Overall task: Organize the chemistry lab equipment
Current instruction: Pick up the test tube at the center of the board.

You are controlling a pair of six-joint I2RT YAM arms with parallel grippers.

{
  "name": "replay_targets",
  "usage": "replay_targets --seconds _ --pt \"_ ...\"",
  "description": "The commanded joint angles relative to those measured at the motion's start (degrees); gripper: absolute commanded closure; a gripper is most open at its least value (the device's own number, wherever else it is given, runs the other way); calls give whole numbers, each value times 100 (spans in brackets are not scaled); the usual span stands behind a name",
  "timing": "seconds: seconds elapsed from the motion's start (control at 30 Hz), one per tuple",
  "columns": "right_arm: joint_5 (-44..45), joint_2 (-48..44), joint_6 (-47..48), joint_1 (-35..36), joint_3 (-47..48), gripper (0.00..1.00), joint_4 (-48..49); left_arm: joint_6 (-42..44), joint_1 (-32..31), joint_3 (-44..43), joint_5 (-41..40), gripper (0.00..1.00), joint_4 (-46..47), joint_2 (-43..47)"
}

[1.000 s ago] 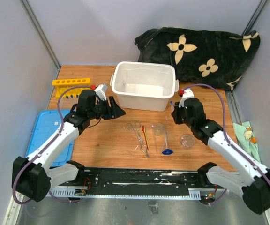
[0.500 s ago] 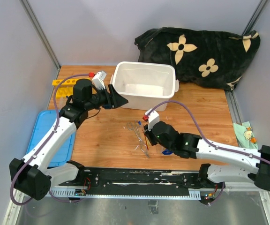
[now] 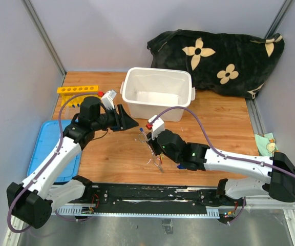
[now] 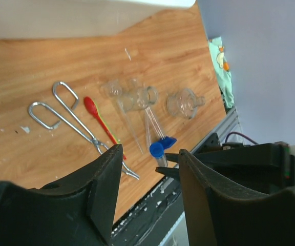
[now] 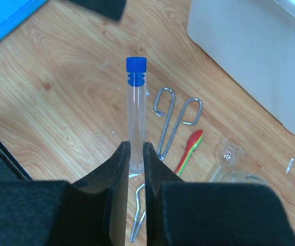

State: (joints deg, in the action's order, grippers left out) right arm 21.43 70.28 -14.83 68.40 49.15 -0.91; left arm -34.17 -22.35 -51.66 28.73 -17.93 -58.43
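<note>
Pinching a blue-capped tube [image 5: 135, 102], right tool [image 5: 135, 154] narrow, left tool [image 4: 149, 154] apart, seemingly empty

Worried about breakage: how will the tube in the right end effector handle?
The blue-capped tube looks thin, clear and smooth: probably light, slippery, fragile. The right end effector pinches only one end, so it may pivot. Round, it would likely roll.

Far centre: bin [image 3: 155, 108] blocks.
Far left: rack [image 3: 78, 90], left arm [image 3: 60, 154] just near of it.
Centre: right arm [image 3: 229, 160] lies across, tube [image 5: 135, 113] jutting left; tweezers [image 4: 92, 138], glassware [image 4: 183, 102] beneath.
Right: table [image 3: 229, 115] bare, open.
Near left: free between arms.
</note>
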Motion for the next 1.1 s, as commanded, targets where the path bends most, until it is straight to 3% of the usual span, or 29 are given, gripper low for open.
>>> replay_targets --seconds 0.0,0.53,0.8,1.0,1.07 --pt "-14 94 127 131 276 100 300 -219 -216 347 212 48 90 79" --pt "-9 373 209 261 476 99 360 -337 -391 457 299 50 459 -69" --pt "46 387 197 261 427 99 380 -194 -411 370 243 73 314 -147" --pt "71 371 179 263 395 99 350 -98 -420 343 109 99 183 -186" --pt "100 352 153 262 394 99 308 -31 -419 328 -10 100 111 -186"
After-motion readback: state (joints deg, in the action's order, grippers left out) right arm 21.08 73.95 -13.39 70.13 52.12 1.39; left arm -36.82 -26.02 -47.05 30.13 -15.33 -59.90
